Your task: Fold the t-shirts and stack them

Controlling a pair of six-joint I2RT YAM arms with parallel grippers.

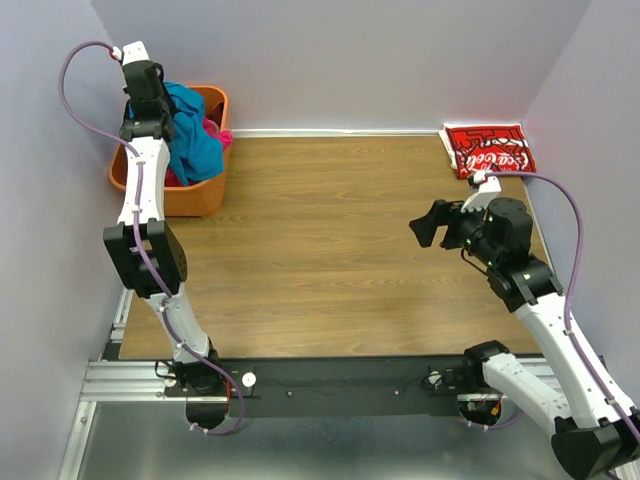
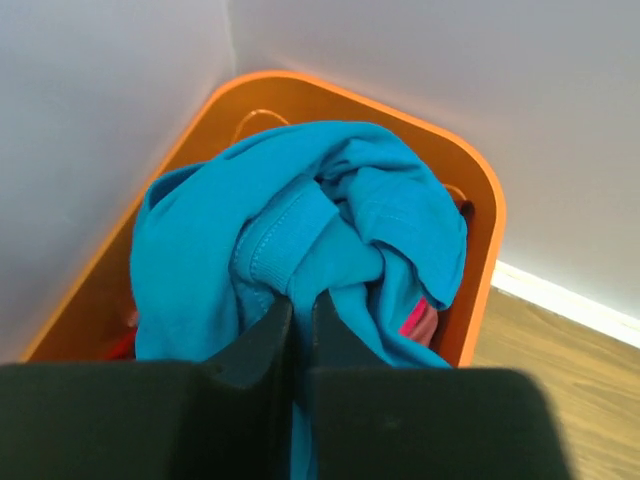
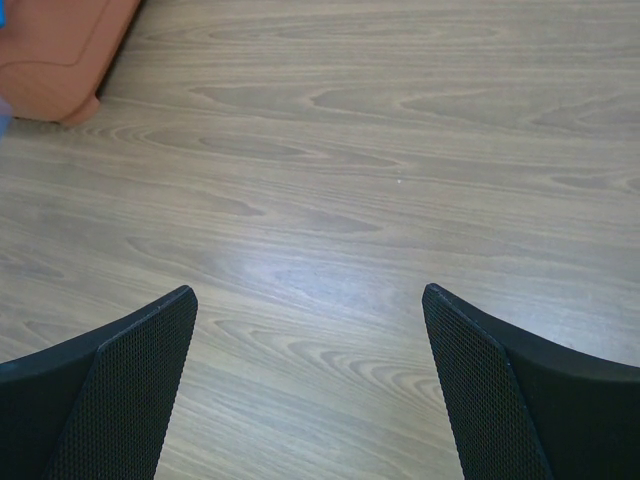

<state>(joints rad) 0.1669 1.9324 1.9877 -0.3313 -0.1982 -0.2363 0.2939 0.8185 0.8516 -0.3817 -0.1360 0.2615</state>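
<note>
T-shirts: teal one (image 2: 300,220) heaped in orange basket (image 2: 482,200), pinched by left jaws; pink one (image 2: 420,318) beneath; red one (image 1: 490,150) folded at far right of worktop (image 1: 330,240). Right jaws spread, empty. Step, likely: fetching teal one; next, lift clear, lay flat.

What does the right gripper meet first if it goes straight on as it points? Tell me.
Likely the bare table: the open right gripper tilts down toward it, nothing between. The orange basket lies left of that line, though depth is unclear.

Pale lilac walls (image 1: 350,60) enclose a wood-grain table (image 1: 330,250) on three sides; a white strip (image 1: 330,132) lines its far edge, a metal rail (image 1: 120,380) its near edge.
</note>
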